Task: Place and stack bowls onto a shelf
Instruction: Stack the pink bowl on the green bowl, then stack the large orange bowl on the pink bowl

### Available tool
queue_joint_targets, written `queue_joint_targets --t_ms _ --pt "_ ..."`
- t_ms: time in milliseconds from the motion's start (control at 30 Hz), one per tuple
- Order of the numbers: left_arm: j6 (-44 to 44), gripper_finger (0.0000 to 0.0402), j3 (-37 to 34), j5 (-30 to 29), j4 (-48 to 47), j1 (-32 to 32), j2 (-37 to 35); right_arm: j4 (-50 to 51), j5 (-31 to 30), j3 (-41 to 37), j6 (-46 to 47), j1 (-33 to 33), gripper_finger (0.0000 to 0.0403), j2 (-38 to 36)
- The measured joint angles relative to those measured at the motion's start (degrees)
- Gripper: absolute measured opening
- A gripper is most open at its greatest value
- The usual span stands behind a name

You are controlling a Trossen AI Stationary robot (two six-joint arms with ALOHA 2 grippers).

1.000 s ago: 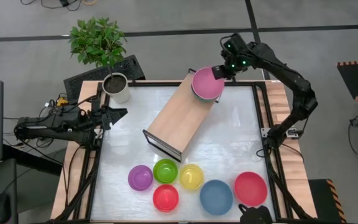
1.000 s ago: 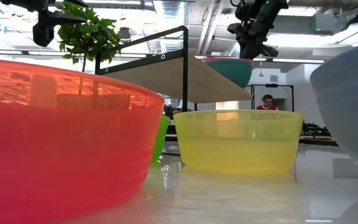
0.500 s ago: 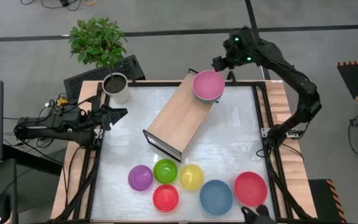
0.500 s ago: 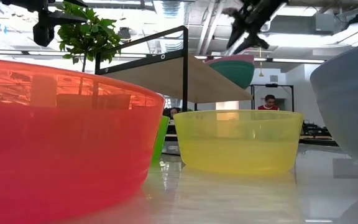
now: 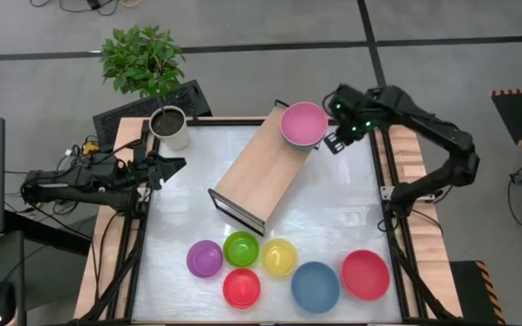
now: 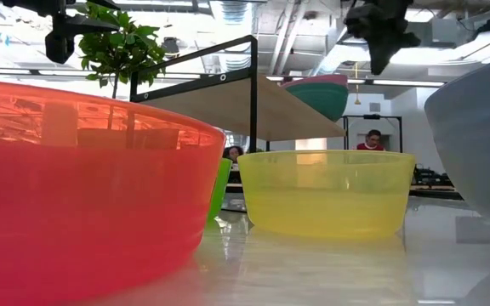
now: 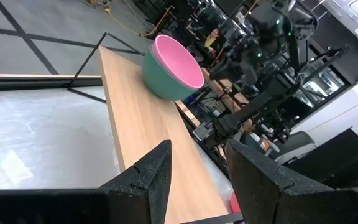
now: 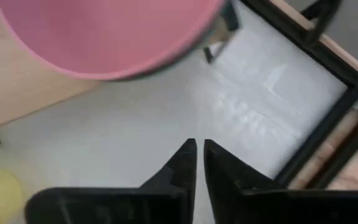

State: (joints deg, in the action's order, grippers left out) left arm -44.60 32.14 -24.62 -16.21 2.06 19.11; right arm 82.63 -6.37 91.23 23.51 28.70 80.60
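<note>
High view: potted plant (image 5: 141,58) in white pot (image 5: 169,128).

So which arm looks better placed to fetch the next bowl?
Probably the right. Its gripper hangs empty over the table beside the pink-in-teal stack on the shelf, while the left gripper waits at the left edge near the white pot.

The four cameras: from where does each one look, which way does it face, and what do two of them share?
High: above, straight down on shelf; both arms, right hand beside pink bowl.
Low: table height, level past yellow bowl; right arm overhead.
Left wrist: along the shelf; own fingers open.
Right wrist: down at table; own fingers nearly closed.
Shared: the pink bowl nested in the teal bowl, in every view.
</note>
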Motion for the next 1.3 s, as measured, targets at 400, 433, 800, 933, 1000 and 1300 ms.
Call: queue_joint_targets --t_ms 400,433,800,933,1000,1300 --pt "-1.0 0.014 0.0 0.0 -1.5 0.0 0.0 -8.2 0.3 -1.6 -3.8 0.1 0.0036 5.4" --pt "-1.2 0.014 0.0 0.1 -1.6 0.0 0.0 -9.3 0.3 -1.6 -4.0 0.2 0.0039 5.5" --pt "-1.7 0.014 0.0 1.4 -1.6 0.0 0.0 -11.6 3.7 -0.6 -3.6 3.0 0.0042 4.7" --pt "-1.7 0.014 0.0 1.5 -1.5 0.0 0.0 -13.1 3.2 2.4 -2.1 2.4 0.0042 2.3" --pt "-1.7 0.014 0.0 1.5 -1.5 0.0 0.0 -15.1 3.2 3.7 -1.9 2.5 0.0042 1.8" --pt "-1.6 0.014 0.0 3.3 -1.5 0.0 0.0 7.9 12.7 5.7 2.6 -7.3 0.0042 -3.3"
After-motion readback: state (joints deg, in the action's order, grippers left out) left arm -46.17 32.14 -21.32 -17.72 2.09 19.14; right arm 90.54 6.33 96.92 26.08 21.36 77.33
